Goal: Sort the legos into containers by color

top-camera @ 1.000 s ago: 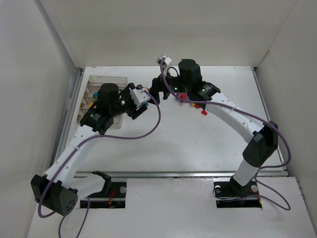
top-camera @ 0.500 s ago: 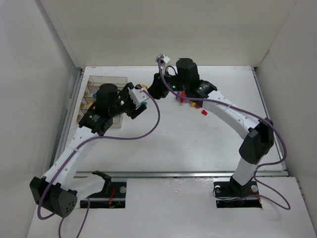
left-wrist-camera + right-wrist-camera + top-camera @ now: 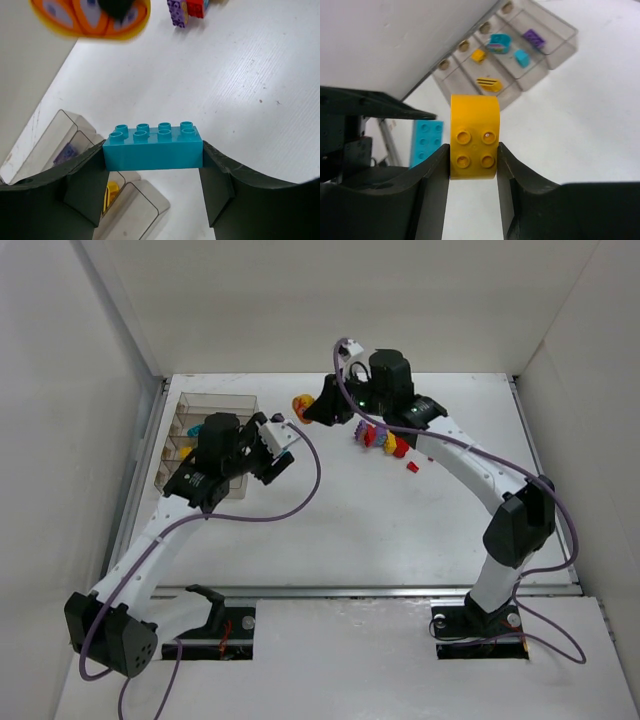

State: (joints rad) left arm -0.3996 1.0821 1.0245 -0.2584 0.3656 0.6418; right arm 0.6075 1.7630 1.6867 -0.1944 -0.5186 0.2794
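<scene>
Legos, top view: we log a loose cluster on the surface, well apart from the tray.
Cyan brick, left wrist view: left hand grips its ends, tray compartments just below; we judge a drop is near.
Yellow brick, right wrist view: right hand pinches it, tray ahead; likely bound for the compartment with yellow pieces, we reckon.
</scene>
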